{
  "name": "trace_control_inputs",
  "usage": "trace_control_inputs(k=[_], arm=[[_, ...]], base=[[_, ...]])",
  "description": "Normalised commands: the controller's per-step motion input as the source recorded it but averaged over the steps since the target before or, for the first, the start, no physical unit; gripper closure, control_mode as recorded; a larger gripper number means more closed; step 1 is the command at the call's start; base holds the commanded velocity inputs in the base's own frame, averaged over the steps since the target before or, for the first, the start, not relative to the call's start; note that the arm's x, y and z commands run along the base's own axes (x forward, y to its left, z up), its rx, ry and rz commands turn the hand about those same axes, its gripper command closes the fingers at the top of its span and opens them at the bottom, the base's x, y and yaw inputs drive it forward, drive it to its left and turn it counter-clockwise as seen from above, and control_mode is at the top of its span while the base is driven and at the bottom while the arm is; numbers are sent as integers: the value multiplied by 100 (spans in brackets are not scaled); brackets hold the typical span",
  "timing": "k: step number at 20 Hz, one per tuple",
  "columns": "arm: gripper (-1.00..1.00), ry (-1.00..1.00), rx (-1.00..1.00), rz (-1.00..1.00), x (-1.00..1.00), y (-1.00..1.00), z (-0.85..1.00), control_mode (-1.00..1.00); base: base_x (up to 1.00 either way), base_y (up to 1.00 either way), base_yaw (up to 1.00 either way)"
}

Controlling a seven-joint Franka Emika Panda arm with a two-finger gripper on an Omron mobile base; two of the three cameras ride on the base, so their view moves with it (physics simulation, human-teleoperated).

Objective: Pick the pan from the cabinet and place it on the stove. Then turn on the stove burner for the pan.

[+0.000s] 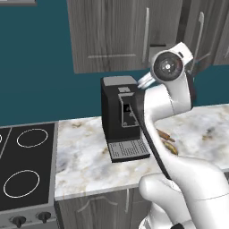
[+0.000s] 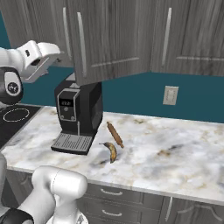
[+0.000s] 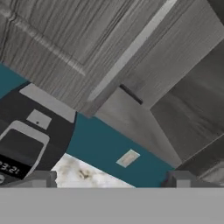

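Two white rings mark the stove (image 1: 50,134) at the far left. The nearer one looks like the stove burner (image 1: 21,184) for this job, with the knobs (image 1: 18,220) on the front strip below it. From where the arm is now, that is a long carry across the surface (image 1: 85,156), so a weak hold could let a load swing or drop.

Next along is the coffee machine (image 1: 119,117), standing right under the cabinet (image 1: 112,36). That is my main worry: the forearm passes close over its top, and any dip while reaching could knock it.

The gripper (image 3: 111,180) is raised in front of the cabinet, jaws spread wide and holding nothing. Its camera looks at the long silver handle (image 3: 131,48) at a slant. If I close off-centre, the fingers may slip off the bar. I cannot tell if the door is ajar.

The pan is mostly hidden from me, only its dark handle showing behind that door. Its long handle could catch the frame as it comes out.

Further right, a rolling pin (image 2: 115,134) and a banana (image 2: 112,151) lie on the surface, where a swinging elbow could sweep them.
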Motion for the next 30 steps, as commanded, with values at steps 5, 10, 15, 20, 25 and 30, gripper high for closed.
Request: trace_control_inputs(k=[5,10,15,20,25,30], arm=[[-100,15,-10,-6,81,-3,-27,-100],[-100,12,-9,0,78,-12,-17,-100],[-100,13,-7,0,52,-35,0,-100],[-100,10,-3,-3,8,-64,0,-100],[-100,1,-1,-7,-47,-68,0,-100],[-100,-5,0,-10,-81,-67,0,-100]], base=[[0,0,0],[0,0,0],[0,0,0],[0,0,0],[0,0,0],[0,0,0]])
